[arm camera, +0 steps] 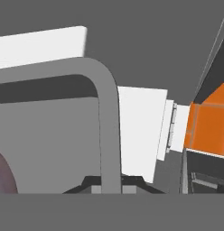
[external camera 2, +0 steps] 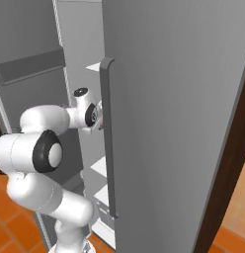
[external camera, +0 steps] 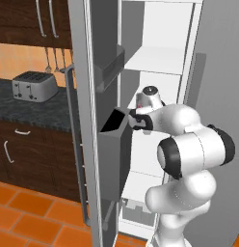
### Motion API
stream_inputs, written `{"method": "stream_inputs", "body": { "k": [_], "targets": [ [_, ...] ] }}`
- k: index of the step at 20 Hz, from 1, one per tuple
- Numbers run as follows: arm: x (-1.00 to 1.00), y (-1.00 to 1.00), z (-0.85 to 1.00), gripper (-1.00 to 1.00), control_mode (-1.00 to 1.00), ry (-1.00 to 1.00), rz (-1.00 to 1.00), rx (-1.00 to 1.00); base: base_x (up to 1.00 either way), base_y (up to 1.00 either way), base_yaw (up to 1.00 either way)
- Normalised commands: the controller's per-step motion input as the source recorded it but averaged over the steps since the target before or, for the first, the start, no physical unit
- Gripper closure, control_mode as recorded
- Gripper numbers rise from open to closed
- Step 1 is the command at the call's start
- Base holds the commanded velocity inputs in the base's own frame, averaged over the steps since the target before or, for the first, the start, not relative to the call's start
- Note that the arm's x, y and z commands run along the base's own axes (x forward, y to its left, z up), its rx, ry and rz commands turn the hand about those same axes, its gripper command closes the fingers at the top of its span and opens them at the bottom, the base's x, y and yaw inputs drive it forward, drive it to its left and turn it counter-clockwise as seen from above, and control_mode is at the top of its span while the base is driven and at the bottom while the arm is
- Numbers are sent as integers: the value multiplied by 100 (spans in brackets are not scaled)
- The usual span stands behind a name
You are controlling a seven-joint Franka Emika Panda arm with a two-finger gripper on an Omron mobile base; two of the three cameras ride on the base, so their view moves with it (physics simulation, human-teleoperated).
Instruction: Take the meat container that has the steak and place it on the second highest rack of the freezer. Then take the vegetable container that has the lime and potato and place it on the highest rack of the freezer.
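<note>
Hand view, close on the freezer (external camera: 155, 58): the rim of a grey container (arm camera: 107, 126) runs from the upper left, bends, and drops between the two dark tips of the tool (arm camera: 109, 188), which stand narrow and pinched on that rim. In the right base view a long handle (external camera 2: 107, 138) is mounted on the near edge of a grey door (external camera 2: 179, 123), with the tool (external camera 2: 98, 114) behind it, inside the freezer. In the left base view the white arm (external camera: 189, 144) reaches forward into the open compartment, where white shelves are stacked; the highest rack (external camera: 152, 60) shows above the wrist, and a dark door bin (external camera: 114, 144) hangs on the open door to the left. The grey meat container is in the grip, with part of the steak showing at the left edge of the hand view; lime, potato and their container cannot be made out. Far left, a toaster (external camera: 33, 86) stands on the dark counter (external camera: 25, 111) above the orange floor (external camera: 30, 217).

The step in hand appears to be placing the meat container on the freezer rack. To do it well, the container should be kept level and set down on the rack before the grip opens, and the elbow kept clear of the door bin.
</note>
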Motion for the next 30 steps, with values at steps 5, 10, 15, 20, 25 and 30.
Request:
{"method": "stream_inputs", "body": {
  "k": [5, 10, 15, 20, 25, 30],
  "targets": [
    [56, -15, -24, 100, -100, 0, 0, 0, 0, 0, 0],
    [57, -12, -20, 100, -100, 0, 0, 0, 0, 0, 0],
    [67, -4, 0, 100, -100, 0, -3, 0, 0, 0, 0],
    [44, -1, 0, 100, -100, 0, -8, 0, 0, 0, 0],
    [39, 0, -8, 100, -100, 0, -9, 0, 0, 0, 0],
    [18, 0, -8, 100, -100, -2, -5, 0, 0, 0, 0]
  ]
}}
